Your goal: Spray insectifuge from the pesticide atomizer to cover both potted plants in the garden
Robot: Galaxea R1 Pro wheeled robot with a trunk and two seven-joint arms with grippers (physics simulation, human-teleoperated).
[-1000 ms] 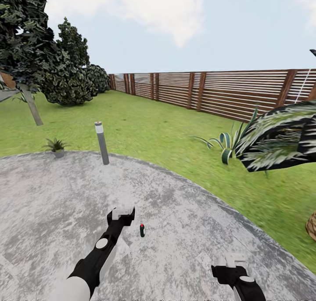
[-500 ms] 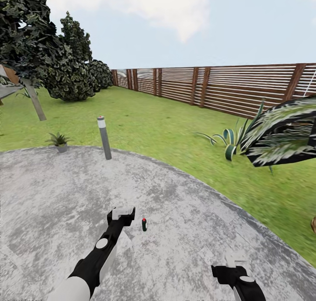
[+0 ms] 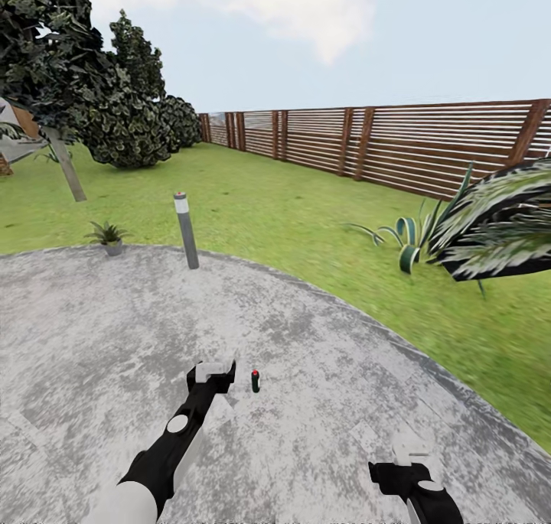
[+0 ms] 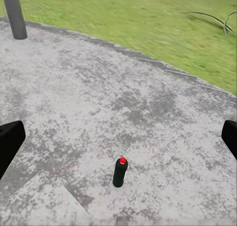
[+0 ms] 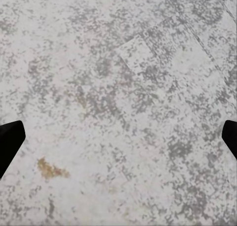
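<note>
Both grippers show in the head view: the left gripper reaches out over the grey stone patio, just beside the pesticide atomizer, which stands upright, red top skyward; the right gripper hangs low, well apart. Lawn rings the patio, with a lamp post at its edge, a small potted plant nearby, a slat fence and dark trees behind.

Left wrist view: fingers spread wide, the atomizer standing free between them, untouched, long axis vertical.

Right wrist view: fingers spread over bare mottled stone.
</note>
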